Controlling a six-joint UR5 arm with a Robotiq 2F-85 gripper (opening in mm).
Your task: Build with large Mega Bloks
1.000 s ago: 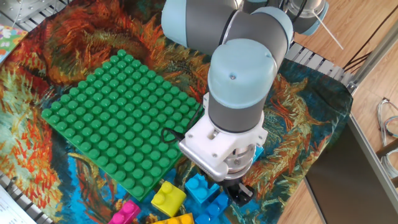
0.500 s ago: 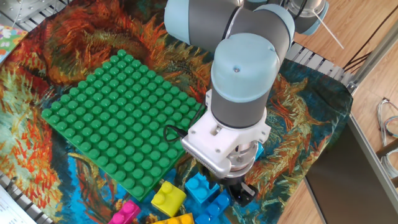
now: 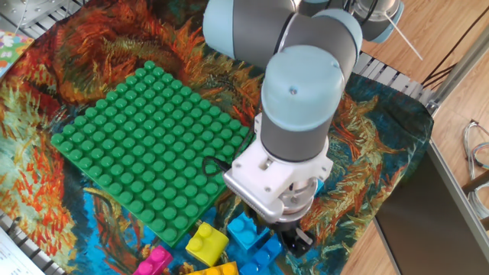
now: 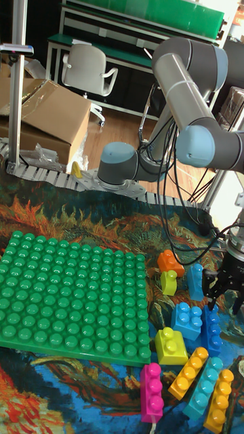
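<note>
The large Mega Bloks lie loose on the patterned cloth by the near right corner of the green baseplate [image 4: 68,298]. They include an orange one [image 4: 169,260], a lime one [image 4: 169,282], an upright blue one [image 4: 195,280], a light blue one [image 4: 188,319], a darker blue one [image 4: 211,332] and a yellow one [image 4: 171,344]. Long pink [image 4: 152,392], yellow-orange [image 4: 188,373], light blue [image 4: 205,386] and orange [image 4: 218,401] ones sit nearest. My gripper [image 4: 224,293] points down, open and holding nothing, just right of the upright blue one and above the darker blue one.
The baseplate [image 3: 149,145] carries no bricks. In the fixed view the arm's wrist [image 3: 294,137] hides most bricks; a yellow [image 3: 206,243], two blue [image 3: 248,229], a pink and part of a yellow-orange one show. A metal roller rail [image 4: 41,173] runs behind the cloth.
The wrist has drifted slightly to the right. The bricks have not moved.
</note>
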